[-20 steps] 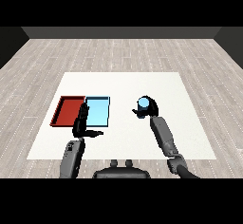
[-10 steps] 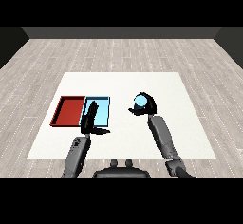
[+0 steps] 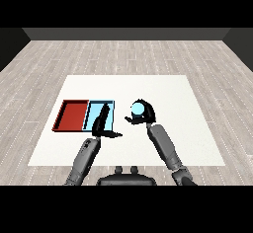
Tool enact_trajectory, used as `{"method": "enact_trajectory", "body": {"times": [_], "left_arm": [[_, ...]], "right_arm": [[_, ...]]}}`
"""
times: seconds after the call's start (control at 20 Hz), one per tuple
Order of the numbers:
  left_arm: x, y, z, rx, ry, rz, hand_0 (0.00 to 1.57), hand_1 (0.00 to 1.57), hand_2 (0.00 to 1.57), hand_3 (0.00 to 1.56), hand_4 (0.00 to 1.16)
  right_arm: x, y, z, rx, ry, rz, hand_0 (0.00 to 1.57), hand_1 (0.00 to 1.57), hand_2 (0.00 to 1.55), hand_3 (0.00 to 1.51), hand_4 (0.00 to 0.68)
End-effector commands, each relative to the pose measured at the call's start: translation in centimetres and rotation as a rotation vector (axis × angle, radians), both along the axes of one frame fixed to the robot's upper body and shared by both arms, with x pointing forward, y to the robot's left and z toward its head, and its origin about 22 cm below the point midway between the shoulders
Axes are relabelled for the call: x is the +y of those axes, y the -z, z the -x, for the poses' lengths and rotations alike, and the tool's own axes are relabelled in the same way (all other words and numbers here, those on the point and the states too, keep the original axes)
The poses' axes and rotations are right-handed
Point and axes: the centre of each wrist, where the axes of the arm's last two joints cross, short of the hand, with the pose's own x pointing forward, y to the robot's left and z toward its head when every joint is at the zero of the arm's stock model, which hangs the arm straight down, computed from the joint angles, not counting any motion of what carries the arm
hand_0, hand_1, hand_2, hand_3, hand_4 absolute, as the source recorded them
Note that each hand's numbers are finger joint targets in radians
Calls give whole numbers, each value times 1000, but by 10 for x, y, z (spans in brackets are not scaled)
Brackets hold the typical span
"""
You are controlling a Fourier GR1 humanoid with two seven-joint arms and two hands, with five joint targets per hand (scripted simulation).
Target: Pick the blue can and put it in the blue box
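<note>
No writing or label can be read on anything here; the can (image 3: 137, 109) shows only a plain light blue top. It sits in the right robot hand (image 3: 145, 113), just right of the frame's middle, with the black fingers curled round it. The can is up off the white desk (image 3: 163, 91), and it is beside the blue tray (image 3: 109, 110), not in it, with a strip of bare white between them.

The blue tray lies left of centre, touching the red tray (image 3: 73, 115) along one long side. Both are well inside the desk's edges, with white margin at the far side and at the left. The left robot hand (image 3: 102, 122) reaches up from the lower left, fingers straight and together, thumb spread out to the right. In the picture its fingers overlap the blue tray almost to its far edge; I cannot tell whether they touch it.

Right of the can the desk is open white all the way to its right edge, and the far half is open too. Beyond the desk, grey plank floor (image 3: 123, 54) runs back to a dark wall.
</note>
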Motion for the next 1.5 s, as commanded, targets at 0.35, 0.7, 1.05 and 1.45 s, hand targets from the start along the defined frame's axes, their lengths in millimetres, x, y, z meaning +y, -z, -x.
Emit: {"method": "enact_trajectory", "body": {"times": [0.35, 0.7, 1.05, 1.45], "left_arm": [[-32, 39, -2, 63, 24, -20, 0, 0, 0, 0, 0], [-45, 23, 2, 110, 34, -42, 0, 0, 0, 0, 0], [-56, 19, -18, 117, 71, -50, 0, 0, 0, 0, 0], [-66, 6, -13, 123, 92, -11, 0, 0, 0, 0, 0]], "right_arm": [[6, 6, 13, -15, -51, 6, 1411, 1411, 1450, 1415, 663], [17, -8, 12, -44, -58, 8, 1399, 1399, 1445, 1408, 675], [41, -4, 4, -55, -90, -4, 1397, 1397, 1450, 1411, 677], [44, -20, 5, -77, -120, 15, 1408, 1408, 1429, 1391, 651]]}}
